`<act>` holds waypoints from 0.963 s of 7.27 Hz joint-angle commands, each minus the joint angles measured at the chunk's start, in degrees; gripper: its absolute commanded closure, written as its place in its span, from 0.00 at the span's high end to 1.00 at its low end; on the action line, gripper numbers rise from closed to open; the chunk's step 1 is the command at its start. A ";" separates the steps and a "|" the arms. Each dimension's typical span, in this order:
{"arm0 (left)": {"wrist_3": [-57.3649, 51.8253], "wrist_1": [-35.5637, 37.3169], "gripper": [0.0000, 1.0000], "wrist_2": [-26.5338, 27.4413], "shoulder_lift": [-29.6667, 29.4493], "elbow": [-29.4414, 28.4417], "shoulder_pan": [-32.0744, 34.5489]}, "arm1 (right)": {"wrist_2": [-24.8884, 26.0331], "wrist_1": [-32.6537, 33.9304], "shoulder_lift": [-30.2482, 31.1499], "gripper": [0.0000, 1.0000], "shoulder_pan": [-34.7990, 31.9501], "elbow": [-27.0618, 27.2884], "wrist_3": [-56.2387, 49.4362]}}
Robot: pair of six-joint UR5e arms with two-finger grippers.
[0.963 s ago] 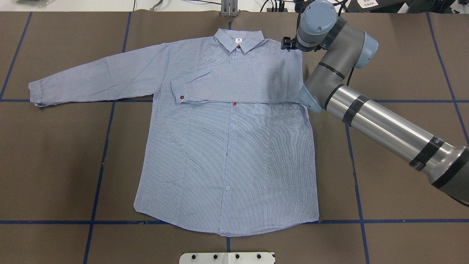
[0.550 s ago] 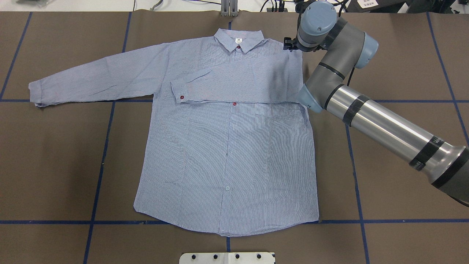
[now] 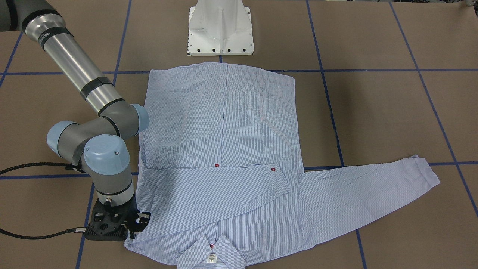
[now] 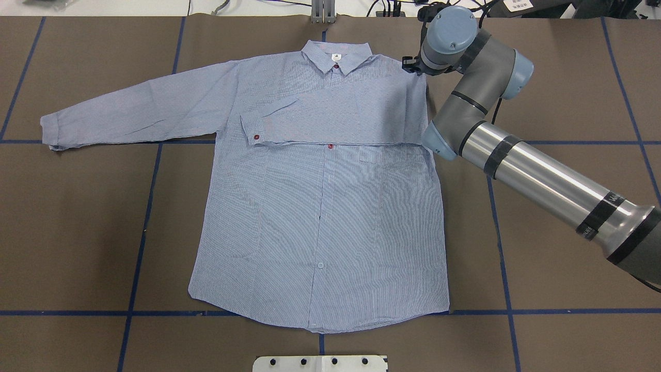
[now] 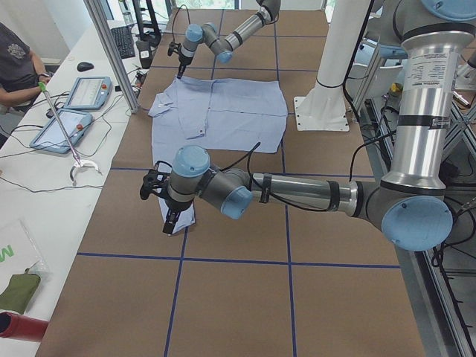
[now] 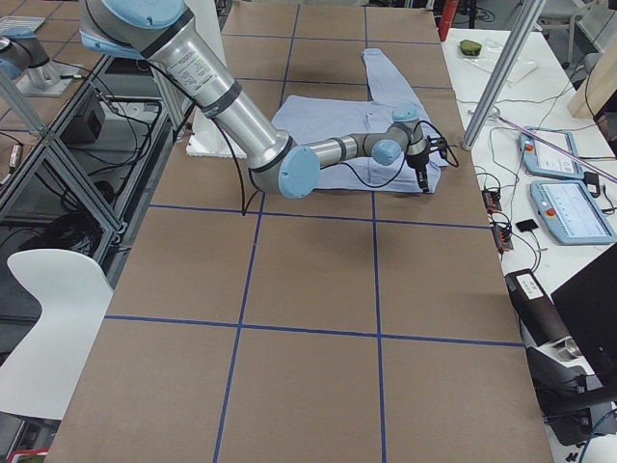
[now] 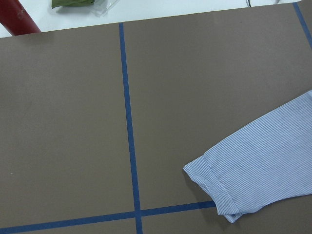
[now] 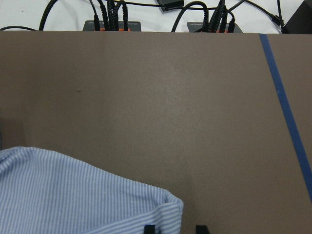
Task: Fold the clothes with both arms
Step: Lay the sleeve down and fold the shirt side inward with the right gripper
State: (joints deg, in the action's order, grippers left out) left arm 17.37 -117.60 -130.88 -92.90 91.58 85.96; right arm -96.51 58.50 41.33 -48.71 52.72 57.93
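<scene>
My right claw is closing at the shoulder of the shirt. Left claw over the cuff, empty, open or shut untellable. I'd pinch both layers and sweep the sleeve flat.

A big brown surface fills the room's middle. Blue tape lines cut it into squares. Along one side runs a long white side table. Two tablets lie on it, with a keyboard and a mouse farther back. A person sits at this table. Near its close end lie a red tube and a green bag. A shiny metal post stands up by the table. Black cables bunch at the surface's far edge. On the other side, a white chair stands on the floor beside a metal frame. The light is bright and even.
</scene>
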 commanded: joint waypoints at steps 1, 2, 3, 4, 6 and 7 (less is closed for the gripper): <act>0.03 0.00 1.00 -0.07 0.00 -0.09 0.00 | -0.08 -0.14 -0.02 0.00 -0.15 -0.07 0.08; 0.03 0.00 1.00 -0.08 0.00 -0.09 0.00 | 0.01 -0.14 -0.02 0.00 -0.33 -0.07 0.08; 0.12 0.09 1.00 -0.08 0.00 0.00 0.00 | -0.08 -0.14 -0.02 0.00 -0.59 0.02 0.08; 0.03 0.09 1.00 -0.16 0.00 0.00 0.00 | -0.69 -0.14 0.24 0.00 -1.73 0.72 0.08; 0.03 0.00 1.00 -0.08 0.00 0.00 0.00 | -3.07 -0.93 3.84 0.00 -3.93 3.00 -4.03; 0.12 0.09 1.00 -0.08 0.00 0.00 0.00 | -2.98 -0.93 3.85 0.00 -3.93 3.01 -4.14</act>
State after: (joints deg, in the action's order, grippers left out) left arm 17.45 -117.55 -130.96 -92.90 91.58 85.96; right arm -99.22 57.82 44.43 -52.15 55.30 54.80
